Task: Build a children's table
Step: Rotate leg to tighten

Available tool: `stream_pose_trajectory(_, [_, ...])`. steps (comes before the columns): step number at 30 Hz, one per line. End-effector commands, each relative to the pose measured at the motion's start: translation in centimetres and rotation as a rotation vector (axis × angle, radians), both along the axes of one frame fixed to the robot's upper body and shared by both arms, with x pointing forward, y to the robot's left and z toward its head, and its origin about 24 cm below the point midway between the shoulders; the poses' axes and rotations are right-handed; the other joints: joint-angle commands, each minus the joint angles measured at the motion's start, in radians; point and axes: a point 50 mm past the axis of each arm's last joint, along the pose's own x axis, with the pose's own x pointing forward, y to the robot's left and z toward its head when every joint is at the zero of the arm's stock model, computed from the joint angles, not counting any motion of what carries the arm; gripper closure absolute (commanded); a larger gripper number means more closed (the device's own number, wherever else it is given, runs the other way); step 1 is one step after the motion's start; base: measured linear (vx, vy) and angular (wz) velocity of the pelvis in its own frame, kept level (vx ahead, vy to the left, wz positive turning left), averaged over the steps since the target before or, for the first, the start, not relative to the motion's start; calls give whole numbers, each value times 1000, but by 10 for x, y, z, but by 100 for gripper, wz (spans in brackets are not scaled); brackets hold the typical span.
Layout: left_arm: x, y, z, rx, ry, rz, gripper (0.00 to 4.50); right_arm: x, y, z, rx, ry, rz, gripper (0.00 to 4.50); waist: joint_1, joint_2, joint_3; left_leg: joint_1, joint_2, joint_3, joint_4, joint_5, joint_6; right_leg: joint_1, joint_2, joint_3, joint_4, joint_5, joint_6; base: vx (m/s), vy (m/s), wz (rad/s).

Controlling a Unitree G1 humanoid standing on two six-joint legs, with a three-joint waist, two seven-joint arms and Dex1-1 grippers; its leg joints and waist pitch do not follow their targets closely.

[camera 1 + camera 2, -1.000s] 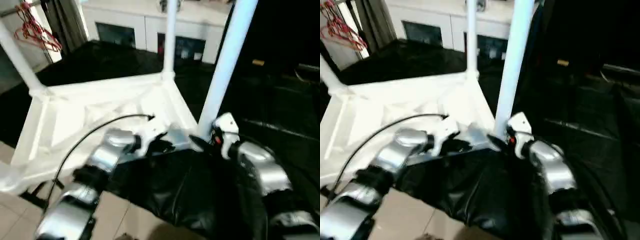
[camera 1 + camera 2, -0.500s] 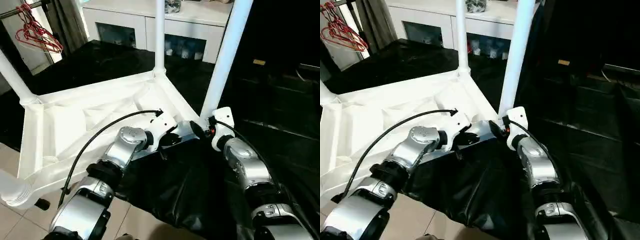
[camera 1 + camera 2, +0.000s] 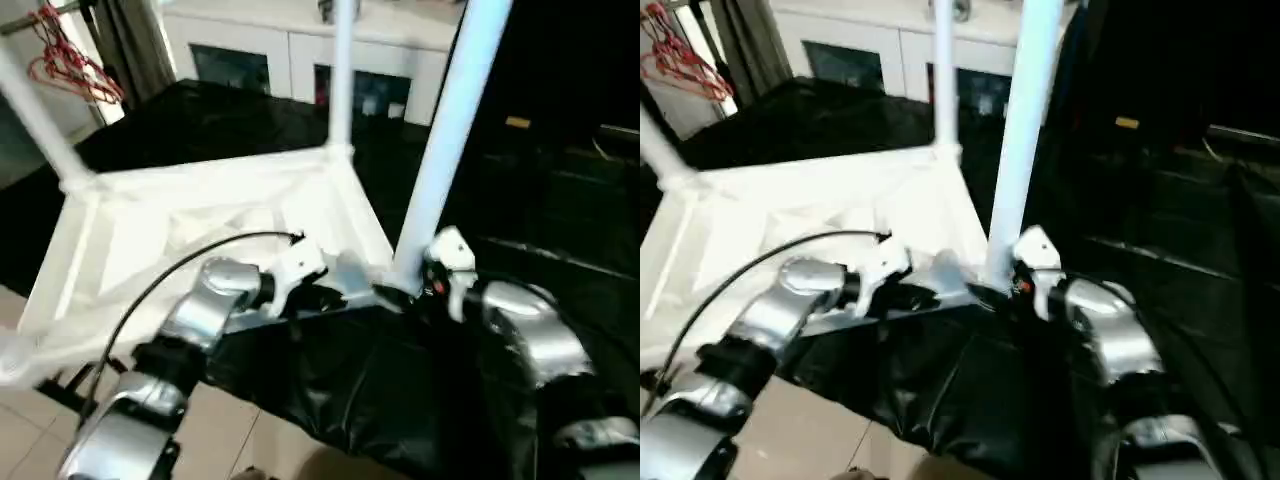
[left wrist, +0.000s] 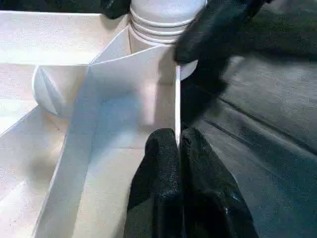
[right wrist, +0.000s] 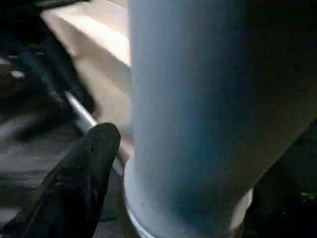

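Children's table point(image 3: 200, 235) lies upside down on black sheeting point(image 3: 560, 230), ribbed underside up, legs standing in the corner sockets. Nearest leg point(image 3: 440, 150) rises from the near right corner, just in front of the robot.

Left gripper point(image 4: 177, 148): both black fingers pinched shut on the thin edge of the table's rim, one finger on each side, close beside that corner socket.

Right gripper point(image 3: 400, 297): at the foot of the nearest leg, one black finger point(image 5: 84, 168) lying against the tube just above its flared base; the leg sits between the jaws, grasped.

White cabinet point(image 3: 300, 60) with glass doors stands behind; red hangers point(image 3: 65, 65) hang far left.
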Motion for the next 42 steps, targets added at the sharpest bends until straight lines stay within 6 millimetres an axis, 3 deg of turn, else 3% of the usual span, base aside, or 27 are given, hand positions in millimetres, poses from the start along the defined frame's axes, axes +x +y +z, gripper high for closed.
stream_pose_trajectory(1, [-5, -9, 15, -87, -28, -106, 450, -9, 7, 3, 1, 26, 150, 78, 6, -20, -62, 12, 71, -29, -67, -146, 104, 49, -73, 48, -68, -138, -245, 0, 0, 0])
stream_pose_trajectory(7, [-10, 2, 14, -67, 7, -153, 450, -17, 2, 2, -36, 72, 228, 102, 13, -21, -61, 12, 71, -29, -68, -150, 90, 46, -75, 50, -70, -170, -239, 0, 0, 0])
stream_pose_trajectory(14, [-13, 4, 13, -63, 31, -174, 450, -21, 1, 3, -28, 77, 255, 169, 14, -21, -61, 13, 71, -28, -68, -148, 86, 45, -74, 49, -68, -163, -242, 0, 0, 0])
stream_pose_trajectory(22, [-13, 2, 12, -68, 24, -156, 450, -26, 5, 0, -11, 95, 262, 178, 17, -22, -61, 12, 70, -28, -67, -140, 87, 46, -74, 50, -69, -163, -236, 0, 0, 0])
stream_pose_trajectory(26, [-5, -5, 12, -76, 1, -76, 450, -25, 9, -10, -12, 104, 178, 178, 13, -20, -59, 13, 69, -29, -69, -160, 74, 43, -74, 50, -74, -194, -228, 0, 0, 0])
stream_pose_trajectory(28, [1, -11, 12, -88, -4, -10, 450, -17, 12, -16, -21, 87, 56, 178, 10, -21, -58, 14, 68, -30, -72, -172, 60, 43, -75, 50, -77, -216, -223, 0, 0, 0])
stream_pose_trajectory(31, [7, -22, 10, -84, -16, 54, 450, -7, 18, -23, -30, 59, -98, 178, 0, -22, -56, 17, 64, -35, -76, -214, 22, 44, -78, 50, -87, -300, -200, 0, 0, 0])
stream_pose_trajectory(36, [19, -43, 5, -79, -37, 216, 450, 7, 35, -30, -11, 46, -323, 179, -11, -18, -54, 24, 62, -33, -78, -234, 12, 38, -75, 52, -94, -317, -189, 0, 0, 0])
stream_pose_trajectory(37, [23, -55, 6, -78, -55, 267, 450, 12, 46, -33, -13, 44, -407, 179, -11, -19, -54, 25, 60, -34, -78, -235, 8, 40, -75, 51, -95, -322, -185, 0, 0, 0])
stream_pose_trajectory(39, [24, -59, 6, -82, -58, 286, 450, 14, 51, -33, -16, 38, -429, 179, -14, -15, -55, 23, 62, -35, -81, -235, 4, 40, -74, 51, -95, -305, -187, 0, 0, 0])
stream_pose_trajectory(42, [25, -68, 9, -95, -64, 293, 450, 17, 63, -32, -2, 29, -449, 179, -13, -18, -57, 22, 60, -34, -79, -222, 20, 43, -75, 52, -90, -261, -193, 0, 0, 0])
